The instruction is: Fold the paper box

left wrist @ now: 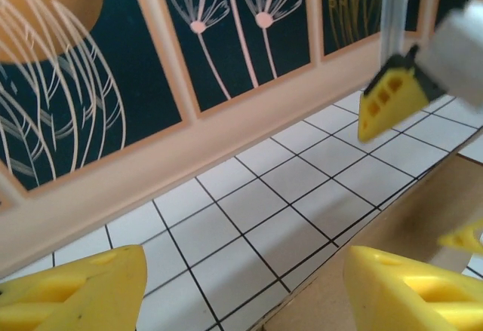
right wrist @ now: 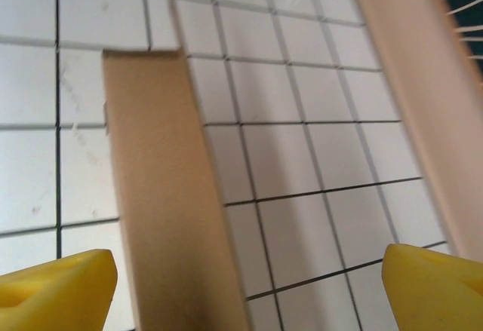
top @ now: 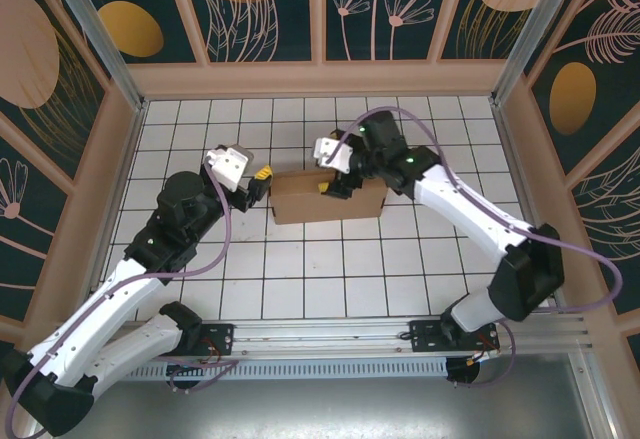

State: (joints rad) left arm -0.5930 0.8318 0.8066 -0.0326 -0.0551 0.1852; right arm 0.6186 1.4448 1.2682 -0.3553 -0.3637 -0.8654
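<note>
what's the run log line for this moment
paper box: on table | left gripper: open, at box's left end | right gripper: open, over box

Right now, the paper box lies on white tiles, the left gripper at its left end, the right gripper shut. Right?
No: the right gripper is open, jaws wide apart, as the right wrist view shows. The paper box and left gripper are as stated.

Top: high and behind, looking down on the whole table (top: 300, 279). Left wrist: raised beside the box (left wrist: 392, 222), facing the back wall (left wrist: 151, 67). Right wrist: close above the same box, looking down.
</note>
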